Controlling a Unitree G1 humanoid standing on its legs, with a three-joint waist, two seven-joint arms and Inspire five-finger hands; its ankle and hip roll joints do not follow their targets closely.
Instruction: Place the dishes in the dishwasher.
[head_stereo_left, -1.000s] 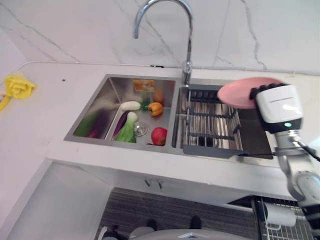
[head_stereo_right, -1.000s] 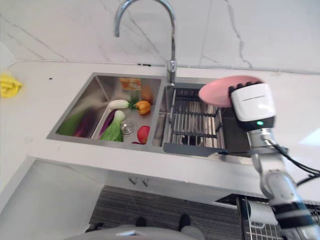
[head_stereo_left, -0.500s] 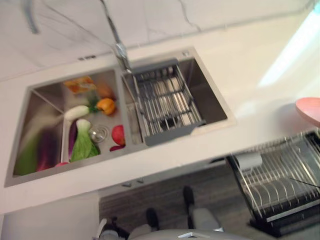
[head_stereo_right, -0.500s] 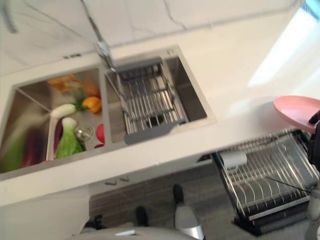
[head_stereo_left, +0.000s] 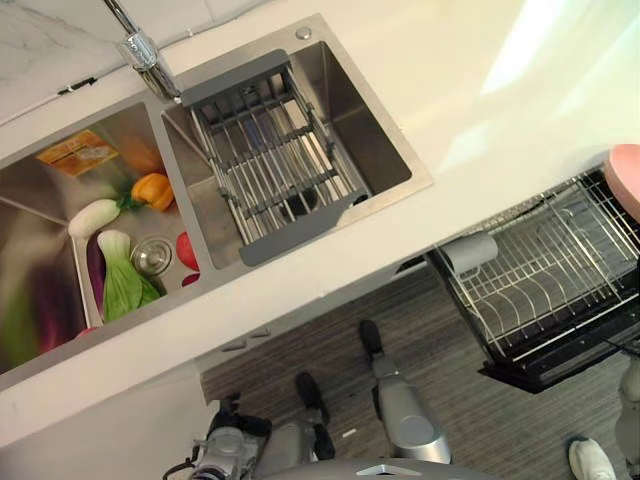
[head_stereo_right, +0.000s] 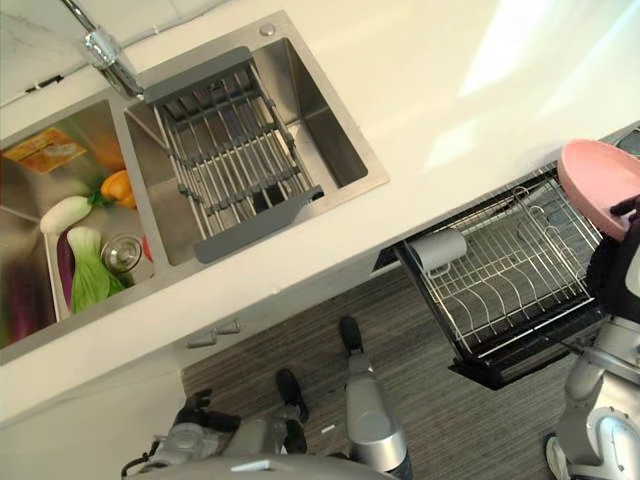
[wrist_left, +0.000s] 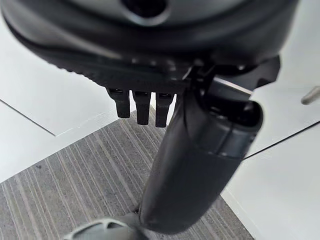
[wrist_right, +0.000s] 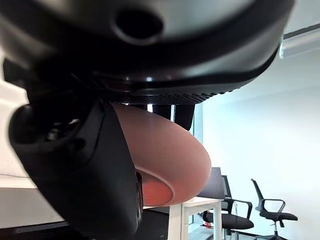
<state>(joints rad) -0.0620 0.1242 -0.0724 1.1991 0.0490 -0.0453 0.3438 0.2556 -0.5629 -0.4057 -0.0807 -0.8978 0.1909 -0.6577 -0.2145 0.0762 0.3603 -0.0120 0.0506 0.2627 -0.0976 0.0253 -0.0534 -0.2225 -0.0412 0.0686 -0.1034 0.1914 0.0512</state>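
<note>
A white counter (head_stereo_right: 420, 120) holds a double sink (head_stereo_right: 300, 110) above striped grey floor (head_stereo_right: 460, 420); the right hand (head_stereo_right: 622, 262) fingers grip a pink plate (head_stereo_right: 598, 180) over the dishwasher rack (head_stereo_right: 500, 280); the left hand (wrist_left: 200, 165) fingers hang relaxed.

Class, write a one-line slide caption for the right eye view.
Right hand holds a pink plate above the open dishwasher rack.

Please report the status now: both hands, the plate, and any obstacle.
Right robot hand shut on pink plate, above open dishwasher rack. Left robot hand idle, holds nothing. One cup in rack; plate slots free.
</note>
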